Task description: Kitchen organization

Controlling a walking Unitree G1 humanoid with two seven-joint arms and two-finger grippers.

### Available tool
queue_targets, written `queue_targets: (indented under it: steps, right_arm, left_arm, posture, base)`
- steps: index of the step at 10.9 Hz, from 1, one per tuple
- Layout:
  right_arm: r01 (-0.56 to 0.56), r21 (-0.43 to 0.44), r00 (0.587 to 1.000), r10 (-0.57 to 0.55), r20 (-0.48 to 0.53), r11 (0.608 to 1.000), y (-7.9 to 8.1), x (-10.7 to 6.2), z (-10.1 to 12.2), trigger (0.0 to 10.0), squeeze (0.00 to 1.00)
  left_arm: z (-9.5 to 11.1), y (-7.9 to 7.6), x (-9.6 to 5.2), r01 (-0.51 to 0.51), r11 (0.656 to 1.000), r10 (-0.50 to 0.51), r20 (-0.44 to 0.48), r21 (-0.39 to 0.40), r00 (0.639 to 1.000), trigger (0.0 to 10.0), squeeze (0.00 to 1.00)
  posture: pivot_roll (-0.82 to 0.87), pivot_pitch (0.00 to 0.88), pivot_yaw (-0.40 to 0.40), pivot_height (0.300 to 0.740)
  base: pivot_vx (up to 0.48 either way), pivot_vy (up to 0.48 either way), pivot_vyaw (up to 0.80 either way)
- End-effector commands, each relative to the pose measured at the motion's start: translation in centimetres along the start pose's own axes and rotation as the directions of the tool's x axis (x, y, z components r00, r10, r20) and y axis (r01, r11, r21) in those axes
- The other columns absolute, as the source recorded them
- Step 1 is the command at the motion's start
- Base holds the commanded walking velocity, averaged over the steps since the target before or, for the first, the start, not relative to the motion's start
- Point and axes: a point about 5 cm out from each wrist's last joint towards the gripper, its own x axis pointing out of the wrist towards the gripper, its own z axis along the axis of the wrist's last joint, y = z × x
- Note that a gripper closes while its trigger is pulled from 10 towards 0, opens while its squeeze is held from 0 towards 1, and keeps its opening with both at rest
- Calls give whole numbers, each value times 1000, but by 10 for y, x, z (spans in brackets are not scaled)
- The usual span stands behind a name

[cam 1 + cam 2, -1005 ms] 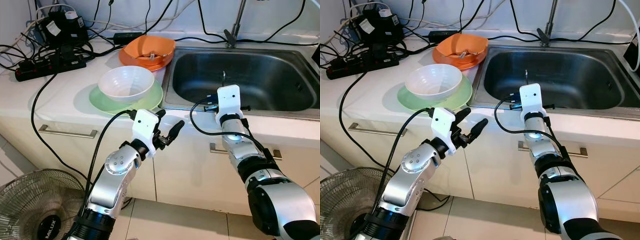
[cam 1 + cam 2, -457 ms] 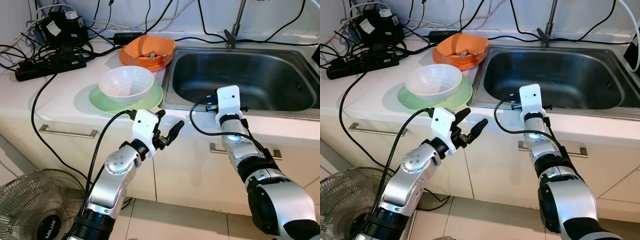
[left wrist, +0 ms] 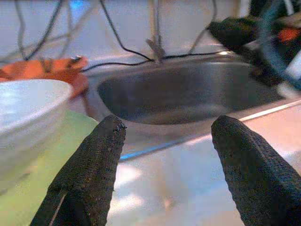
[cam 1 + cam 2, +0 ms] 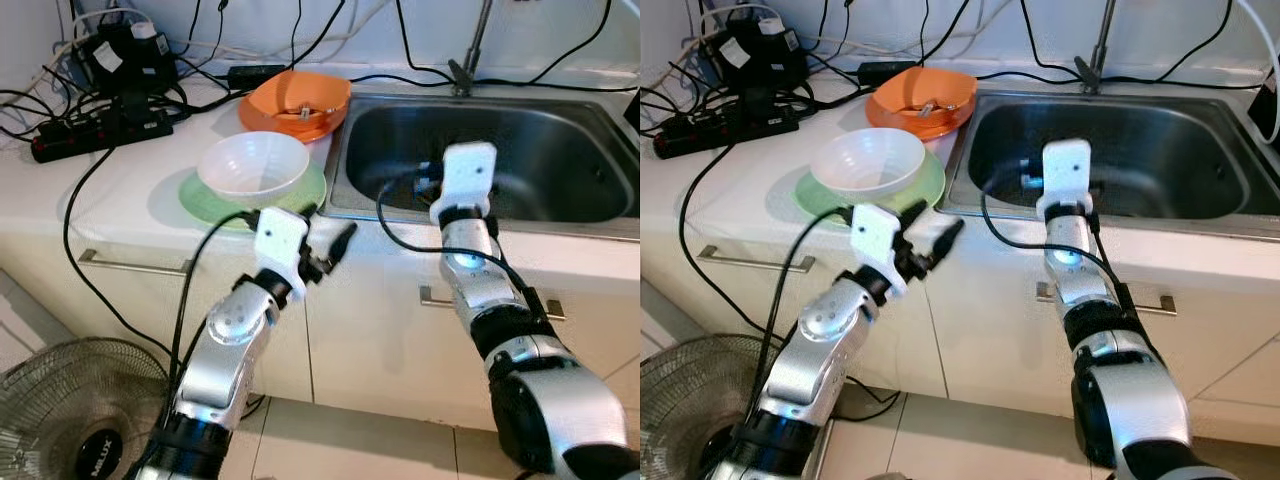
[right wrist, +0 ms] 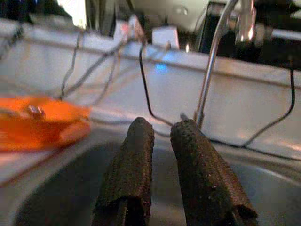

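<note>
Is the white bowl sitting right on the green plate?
Touching. In the left eye view the white bowl rests on the green plate, no gap under it.

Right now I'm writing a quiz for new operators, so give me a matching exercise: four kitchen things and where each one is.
Things:
1. white bowl
2. orange bowl
3. left gripper
4. right gripper

Places or states:
A. over the sink, fingers almost together
B. on the green plate
C. open, at the counter's front edge
D. at the back, beside the sink's rim

Pairs: 1-B, 2-D, 3-C, 4-A
</note>
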Motion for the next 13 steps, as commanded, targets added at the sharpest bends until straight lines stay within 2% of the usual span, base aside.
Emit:
queue_targets:
  steps: [1,3,4,5,8,11,13]
  right_arm:
    - [9,36,999,-11,36,999,0,-5,3,10000,0]
    - [-22,55,997,18,69,998,1,-19,3,10000,0]
    - [-50,45,995,46,85,998,2,-32,1,10000,0]
    - [-51,60,996,46,80,997,1,-47,-1,10000,0]
    - [-76,85,997,74,31,993,8,-67,-9,10000,0]
    - [-79,52,997,80,-21,996,0,-76,-20,10000,0]
    - [-75,50,995,78,-56,996,2,-81,-27,10000,0]
  left_arm:
    - [3,6,1,-48,998,47,26,44,999,10000,0]
    - [3,12,2,-116,992,112,79,52,991,10000,0]
    - [7,17,1,-162,985,156,97,57,983,10000,0]
    - [7,21,0,-186,981,180,95,58,979,10000,0]
    - [4,22,-1,-202,978,196,94,55,976,10000,0]
    - [-3,29,-13,-222,972,217,72,76,973,10000,0]
    - [-3,31,-15,-235,969,230,71,82,971,10000,0]
  posture:
    - [78,0,77,740]
    - [67,0,75,740]
    - [62,0,73,740]
    - [58,0,73,740]
    - [60,0,74,740]
    - [67,0,72,740]
    - [70,0,74,740]
  base:
    - [0,0,0]
    - [0,0,0]
    - [0,0,0]
    - [0,0,0]
    - [0,0,0]
    - [0,0,0]
    - [0,0,0]
